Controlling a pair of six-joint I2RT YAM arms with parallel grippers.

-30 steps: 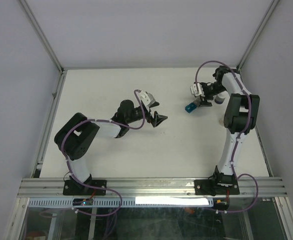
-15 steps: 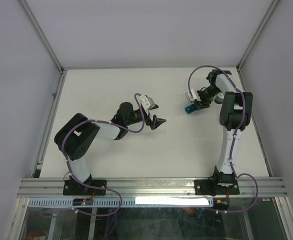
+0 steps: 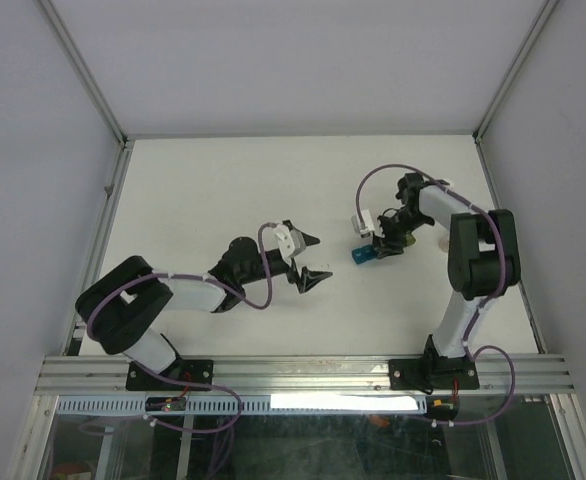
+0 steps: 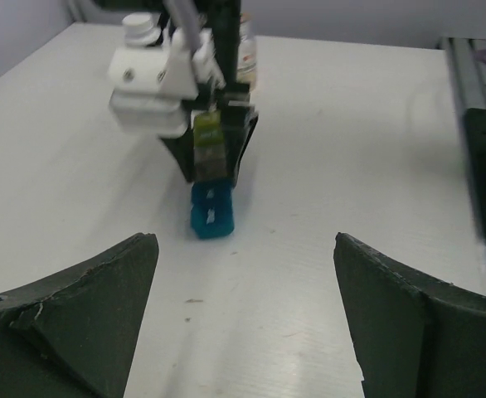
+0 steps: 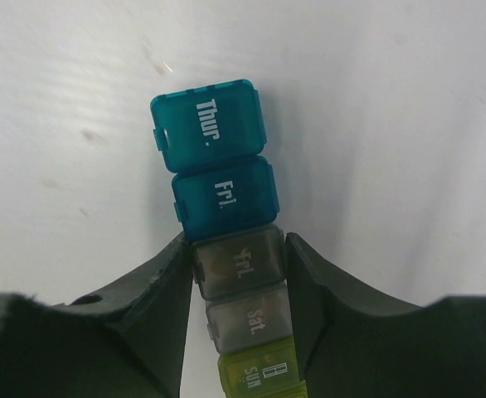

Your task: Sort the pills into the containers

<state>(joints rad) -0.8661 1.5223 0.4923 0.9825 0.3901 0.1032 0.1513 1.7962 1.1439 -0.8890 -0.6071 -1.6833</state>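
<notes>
Teal, blue, grey and yellow-green lids can be read only in the right wrist view. There the strip of containers (image 5: 226,207) shows five joined compartments marked Thur., Fri., Fri. again, Sat. and SUN. Every lid lies flat.

The overhead view shows only the blue end of the strip, projecting past the right pincer (image 3: 381,245) over the white worktop (image 3: 223,190). The left wrist view takes the strip nearly end-on: yellow-green uppermost, grey beneath, and the blue end lowest, close to the worktop. Contact with the surface cannot be confirmed. That view alone also shows a pale bottle-like item (image 4: 245,50) behind the right pincer, too blurred to identify.

Left arm: low and stretched from its base toward the middle of the worktop, forearm nearly level, pincer facing the right arm. Right arm: rising from its base, folded sharply at the elbow, forearm reaching back and to the left, wrist angled downward.

Right pincer: clamped on the strip, its dark fingers (image 5: 164,290) pressed against both sides of the first grey compartment. The Sat. and SUN compartments sit between the fingers toward the palm. The teal and blue compartments stand clear beyond the fingertips.

Left pincer (image 3: 311,260): jaws wide apart, nothing between them. The strip lies ahead of it, not touching, roughly centred between its two fingers in its own view.
</notes>
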